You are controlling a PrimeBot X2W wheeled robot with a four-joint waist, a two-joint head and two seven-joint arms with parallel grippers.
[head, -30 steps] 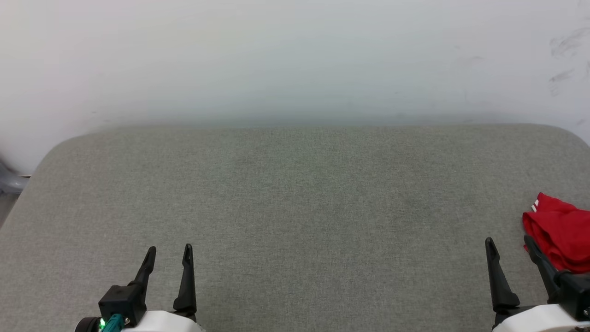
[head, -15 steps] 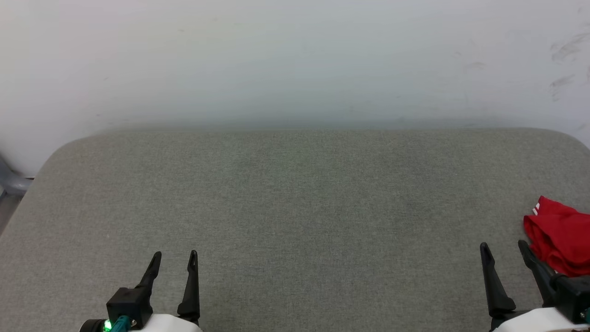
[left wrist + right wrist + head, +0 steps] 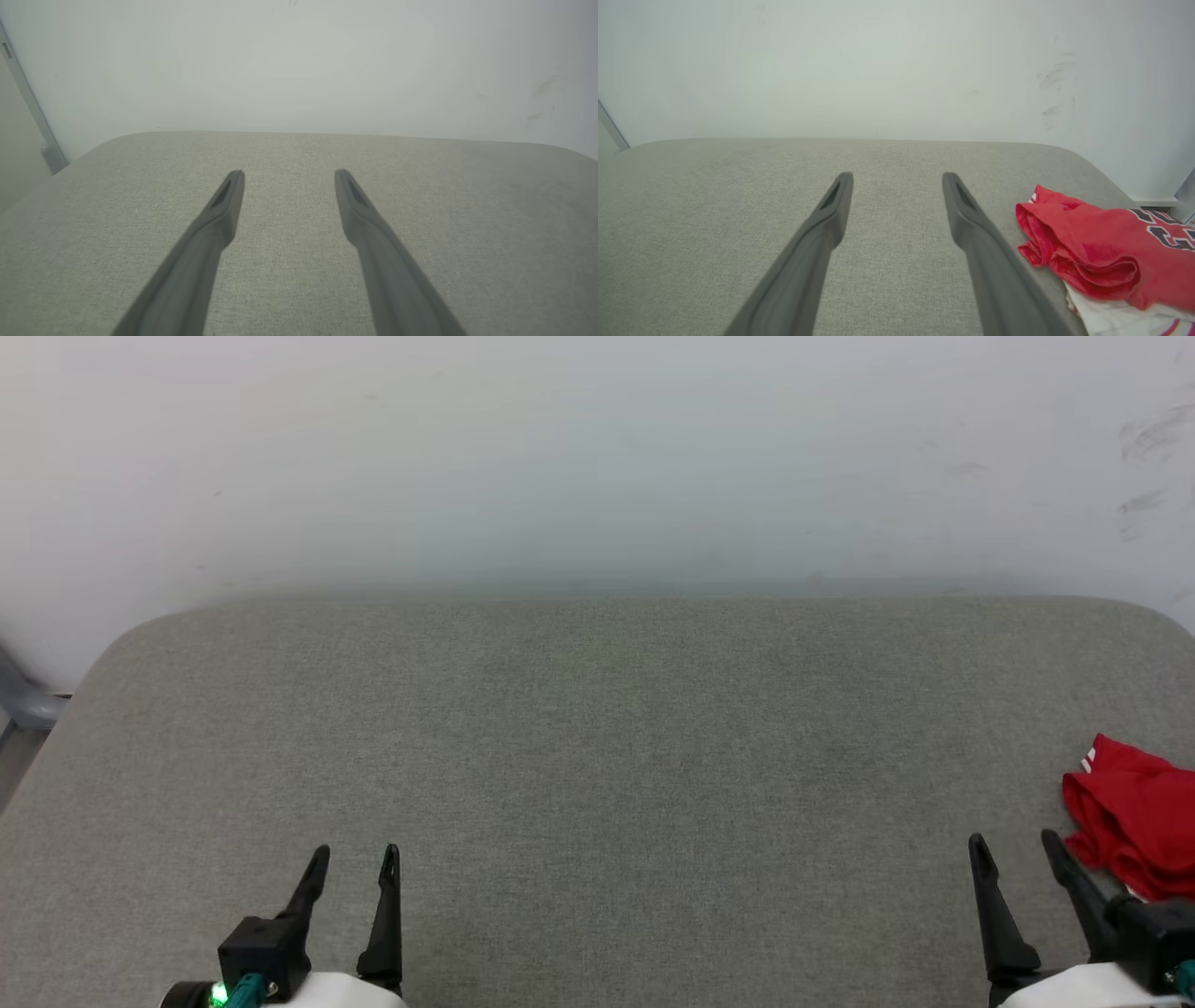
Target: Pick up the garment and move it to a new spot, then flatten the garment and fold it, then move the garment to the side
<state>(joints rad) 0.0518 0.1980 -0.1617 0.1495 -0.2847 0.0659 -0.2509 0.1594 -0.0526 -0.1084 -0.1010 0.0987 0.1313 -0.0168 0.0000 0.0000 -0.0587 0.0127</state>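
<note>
Garment lies in a crumpled heap at far R edge of grey fabric surface: red on top, white part under, dark numerals partly showing. R gripper has fingers spread wide w/ nothing btwn, just beside the heap; contact can't be told. L gripper is likewise spread, holding nothing, well apart at lower L. Pale wall behind.

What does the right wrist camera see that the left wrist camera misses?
Right wrist's extra: the crumpled red jersey shirt with white fabric and dark numerals, lying beside the open right gripper. Left wrist's extra: the open left gripper. Shared: the grey fabric-covered surface and the scuffed white wall.
</note>
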